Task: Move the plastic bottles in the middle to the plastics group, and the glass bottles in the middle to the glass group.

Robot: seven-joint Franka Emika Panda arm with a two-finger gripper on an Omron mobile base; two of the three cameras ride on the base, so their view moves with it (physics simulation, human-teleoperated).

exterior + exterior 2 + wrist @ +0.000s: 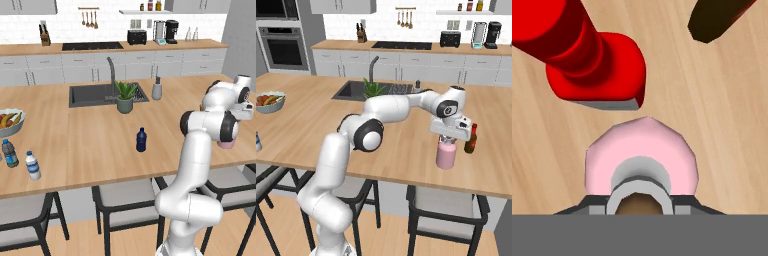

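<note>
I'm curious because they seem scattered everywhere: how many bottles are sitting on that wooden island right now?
6 that I can see: dark-capped water bottle and white bottle at the left edge, navy bottle mid-island, pink bottle under the gripper, brown bottle beside it, red bottle nearby. The arm may hide others.

A pale-pink bottle (445,155), a red bottle (587,60), a dark brown bottle (471,140), a navy bottle (141,140).
</note>
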